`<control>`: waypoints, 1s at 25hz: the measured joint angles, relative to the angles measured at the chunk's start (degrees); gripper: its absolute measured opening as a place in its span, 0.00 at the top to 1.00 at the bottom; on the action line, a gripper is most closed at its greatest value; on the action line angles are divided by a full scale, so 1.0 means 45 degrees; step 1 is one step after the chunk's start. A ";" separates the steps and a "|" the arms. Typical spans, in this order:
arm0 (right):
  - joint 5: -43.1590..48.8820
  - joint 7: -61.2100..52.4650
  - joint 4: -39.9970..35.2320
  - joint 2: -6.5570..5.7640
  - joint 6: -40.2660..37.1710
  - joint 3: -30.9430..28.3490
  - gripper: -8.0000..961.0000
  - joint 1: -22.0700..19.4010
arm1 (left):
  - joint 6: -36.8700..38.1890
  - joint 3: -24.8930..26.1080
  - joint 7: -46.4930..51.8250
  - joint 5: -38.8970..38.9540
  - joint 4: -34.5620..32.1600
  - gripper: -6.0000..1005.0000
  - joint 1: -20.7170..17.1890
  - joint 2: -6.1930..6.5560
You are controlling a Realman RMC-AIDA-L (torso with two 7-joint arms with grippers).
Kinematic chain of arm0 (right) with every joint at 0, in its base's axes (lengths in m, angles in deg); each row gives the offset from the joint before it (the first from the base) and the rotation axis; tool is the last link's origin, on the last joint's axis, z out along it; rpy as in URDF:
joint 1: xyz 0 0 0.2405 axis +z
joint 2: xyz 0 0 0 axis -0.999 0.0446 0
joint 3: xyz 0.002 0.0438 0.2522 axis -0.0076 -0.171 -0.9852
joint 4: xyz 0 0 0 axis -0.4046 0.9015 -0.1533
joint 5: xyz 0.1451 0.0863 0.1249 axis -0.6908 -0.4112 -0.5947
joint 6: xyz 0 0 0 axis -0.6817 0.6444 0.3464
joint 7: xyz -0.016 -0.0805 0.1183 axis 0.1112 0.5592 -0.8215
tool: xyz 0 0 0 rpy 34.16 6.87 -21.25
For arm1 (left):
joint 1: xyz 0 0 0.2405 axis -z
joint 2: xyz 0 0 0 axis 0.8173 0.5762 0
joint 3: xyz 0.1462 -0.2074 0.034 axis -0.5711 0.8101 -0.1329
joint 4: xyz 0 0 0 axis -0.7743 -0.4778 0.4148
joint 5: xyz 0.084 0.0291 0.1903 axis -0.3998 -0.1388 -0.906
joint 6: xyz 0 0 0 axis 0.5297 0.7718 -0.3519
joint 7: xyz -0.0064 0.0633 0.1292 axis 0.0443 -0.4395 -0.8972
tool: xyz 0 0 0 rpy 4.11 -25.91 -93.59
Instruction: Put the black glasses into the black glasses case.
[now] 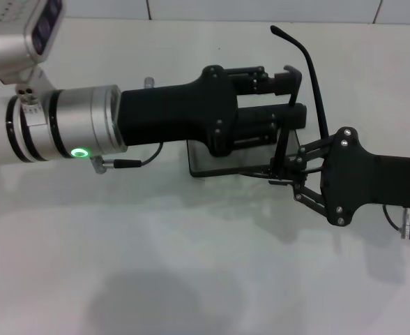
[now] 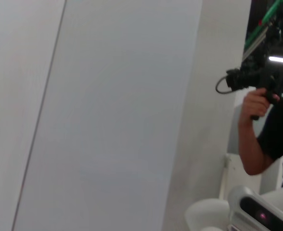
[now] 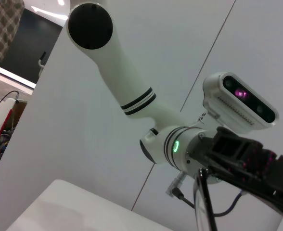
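The black glasses (image 1: 310, 61) hang in my right gripper (image 1: 286, 172), which is shut on the frame; one long temple arm curves up and away across the table. In the right wrist view a thin rim of the glasses (image 3: 202, 202) shows close to the camera. The black glasses case (image 1: 206, 165) lies open on the white table, its grey inside showing, mostly hidden beneath my left gripper (image 1: 293, 98). That gripper reaches in from the left above the case, its two fingers apart with table showing between them. The right gripper holds the glasses at the case's right end.
White table (image 1: 191, 279) all around the case. A white wall (image 2: 108, 120) fills the left wrist view, with a person holding a camera (image 2: 257, 96) at the far side. My left arm (image 3: 132, 103) and its wrist camera (image 3: 240, 98) show in the right wrist view.
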 joint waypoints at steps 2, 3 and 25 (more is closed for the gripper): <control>0.0000 0.0002 -0.0018 -0.0002 0.0012 0.0000 0.88 0.0000 | 0.0000 -0.0009 0.0092 -0.0155 0.0017 0.47 0.0096 -0.0007; 0.0000 0.0003 -0.0022 -0.0004 0.0029 0.0000 0.88 0.0001 | 0.0000 -0.0013 0.0116 -0.0189 0.0033 0.47 0.0124 -0.0007; 0.0006 0.0004 -0.0094 0.0006 0.0056 0.0000 0.88 -0.0003 | -0.0685 0.0001 0.1692 -0.1811 -0.0100 0.47 0.1004 0.0078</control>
